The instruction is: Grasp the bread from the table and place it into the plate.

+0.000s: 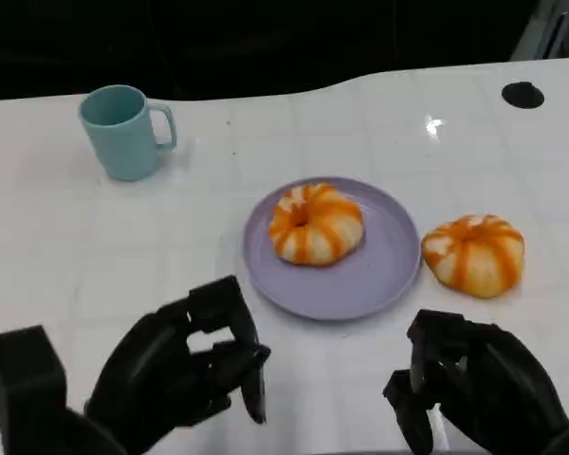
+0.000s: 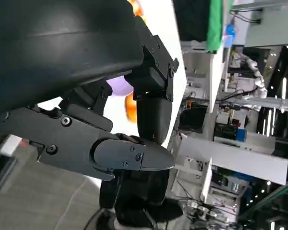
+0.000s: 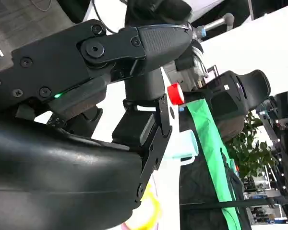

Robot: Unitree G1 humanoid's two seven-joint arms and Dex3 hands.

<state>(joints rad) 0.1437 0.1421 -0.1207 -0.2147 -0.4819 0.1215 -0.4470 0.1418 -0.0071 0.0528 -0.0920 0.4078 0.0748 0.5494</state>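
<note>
One orange-striped round bread (image 1: 474,253) lies on the white table just right of the purple plate (image 1: 379,270). A second striped bread (image 1: 316,223) sits inside the plate. My left hand (image 1: 185,365) hovers low at the near left, in front of the plate, its fingers loosely bent and nearly closed, holding nothing. My right hand (image 1: 474,384) hovers at the near right, a little nearer to me than the loose bread, also loosely bent and empty. In the left wrist view a sliver of the bread (image 2: 131,106) and of the plate (image 2: 116,86) shows past the fingers (image 2: 134,155).
A teal mug (image 1: 123,131) stands at the far left of the table. A black round spot (image 1: 523,94) marks the far right corner. The table's back edge runs along a dark background. White tabletop (image 1: 95,246) lies between the mug and my left hand.
</note>
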